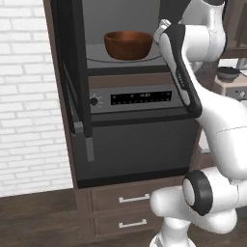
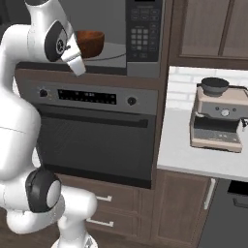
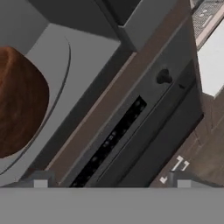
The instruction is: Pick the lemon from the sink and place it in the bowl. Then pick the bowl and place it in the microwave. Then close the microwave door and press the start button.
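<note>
Left base view: bowl (image 1: 128,45) sitting on the grey floor of the microwave (image 1: 96,29), door (image 1: 77,72) swung wide open at the left. Oven (image 1: 135,140) directly below, with knob and display strip. Arm up in front of the cavity's right side, apart from the bowl.

Right base view: same bowl (image 2: 90,42) inside the cavity, keypad (image 2: 142,36) to its right, untouched as far as can be judged. Coffee machine (image 2: 216,116) on the counter (image 2: 193,155) at the right.

Hand view: bowl (image 3: 22,103) at the left on the turntable, oven panel (image 3: 127,127) running diagonally; fingertips barely visible at the bottom edge, well apart, so jaws probably spread, nothing between them.

Lemon not made out; inside of bowl hidden. Bowl placement apparently done. Left: closing the door, pressing start.
</note>
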{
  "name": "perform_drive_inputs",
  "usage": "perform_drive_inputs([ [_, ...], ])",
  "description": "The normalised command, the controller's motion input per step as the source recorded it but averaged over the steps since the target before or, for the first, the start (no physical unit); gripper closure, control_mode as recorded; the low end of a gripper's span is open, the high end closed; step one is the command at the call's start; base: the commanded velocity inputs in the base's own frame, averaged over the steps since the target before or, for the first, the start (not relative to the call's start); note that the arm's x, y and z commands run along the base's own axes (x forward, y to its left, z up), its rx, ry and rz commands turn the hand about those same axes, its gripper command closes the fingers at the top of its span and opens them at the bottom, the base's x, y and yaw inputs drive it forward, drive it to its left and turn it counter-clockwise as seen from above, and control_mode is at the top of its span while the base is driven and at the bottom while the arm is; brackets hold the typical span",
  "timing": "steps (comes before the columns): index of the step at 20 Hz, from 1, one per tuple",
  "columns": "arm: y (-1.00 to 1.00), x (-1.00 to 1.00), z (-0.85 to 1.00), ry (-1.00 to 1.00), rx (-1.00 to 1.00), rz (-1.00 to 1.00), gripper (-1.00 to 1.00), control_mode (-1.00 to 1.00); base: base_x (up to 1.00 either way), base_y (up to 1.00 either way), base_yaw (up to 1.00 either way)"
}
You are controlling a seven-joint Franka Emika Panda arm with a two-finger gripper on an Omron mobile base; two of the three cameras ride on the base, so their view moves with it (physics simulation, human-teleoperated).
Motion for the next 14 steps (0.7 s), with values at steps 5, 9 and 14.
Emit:
perform_drive_inputs([
  [5,0.15,-1.0,-0.98,-0.05,-0.05,0.21,-1.0,-1.0,0.0,0.0,0.0],
  [9,0.45,-0.83,-1.0,0.05,-0.12,0.39,-1.0,-1.0,0.0,0.0,0.0],
  [14,0.48,-0.8,-0.75,-0.05,-0.14,0.58,-1.0,-1.0,0.0,0.0,0.0],
])
